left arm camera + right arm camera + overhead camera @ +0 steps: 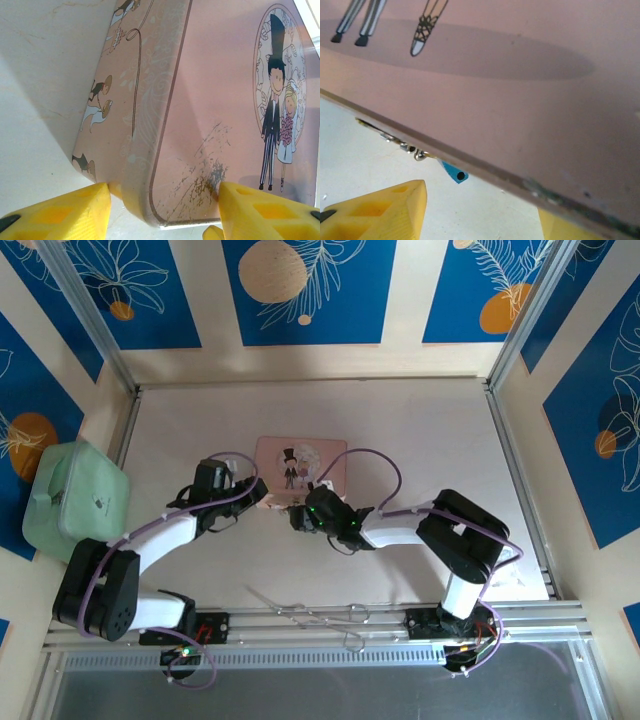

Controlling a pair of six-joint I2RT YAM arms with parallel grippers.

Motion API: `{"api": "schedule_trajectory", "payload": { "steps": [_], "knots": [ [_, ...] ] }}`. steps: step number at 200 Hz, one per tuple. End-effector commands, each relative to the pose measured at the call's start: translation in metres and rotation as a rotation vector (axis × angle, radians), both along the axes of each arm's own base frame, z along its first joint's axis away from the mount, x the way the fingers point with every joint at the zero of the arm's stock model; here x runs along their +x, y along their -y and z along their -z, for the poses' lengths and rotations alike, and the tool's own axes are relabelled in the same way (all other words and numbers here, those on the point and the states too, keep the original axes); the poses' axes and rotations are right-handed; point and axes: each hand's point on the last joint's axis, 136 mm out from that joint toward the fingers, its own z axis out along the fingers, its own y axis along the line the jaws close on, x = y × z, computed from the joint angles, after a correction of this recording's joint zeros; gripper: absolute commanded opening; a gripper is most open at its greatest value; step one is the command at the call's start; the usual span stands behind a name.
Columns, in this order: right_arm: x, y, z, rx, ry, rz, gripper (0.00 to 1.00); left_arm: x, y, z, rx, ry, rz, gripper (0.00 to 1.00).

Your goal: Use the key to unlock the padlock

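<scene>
Apparently early: the left gripper [165,200] is spread around a corner of the pink tin [210,100], and the right gripper [480,210] is spread at its edge. The key's head peeks blue beneath that edge, the padlock not yet unlocked.

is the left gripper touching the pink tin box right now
Touching. In the left wrist view the pink tin box has its corner between the left gripper's open jaws, and the right-hand yellow finger rests against the lid.
</scene>
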Motion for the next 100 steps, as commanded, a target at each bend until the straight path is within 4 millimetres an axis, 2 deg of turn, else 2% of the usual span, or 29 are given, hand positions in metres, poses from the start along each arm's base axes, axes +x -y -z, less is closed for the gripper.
{"api": "schedule_trajectory", "payload": {
  "steps": [1,28,61,100],
  "knots": [
    [0.000,-0.018,-0.021,0.135,0.015,-0.042,0.61,-0.012,0.009,0.002,-0.008,-0.045,0.051,0.58],
    [0.002,-0.023,-0.016,0.168,-0.011,-0.042,0.58,-0.011,0.009,0.001,-0.010,-0.039,0.049,0.58],
    [0.007,-0.027,-0.005,0.111,-0.022,-0.034,0.53,-0.013,0.008,0.003,-0.001,-0.043,0.051,0.57],
    [0.007,-0.022,0.008,0.047,-0.045,-0.006,0.52,-0.014,0.007,0.004,-0.002,-0.046,0.052,0.57]
  ]
}}
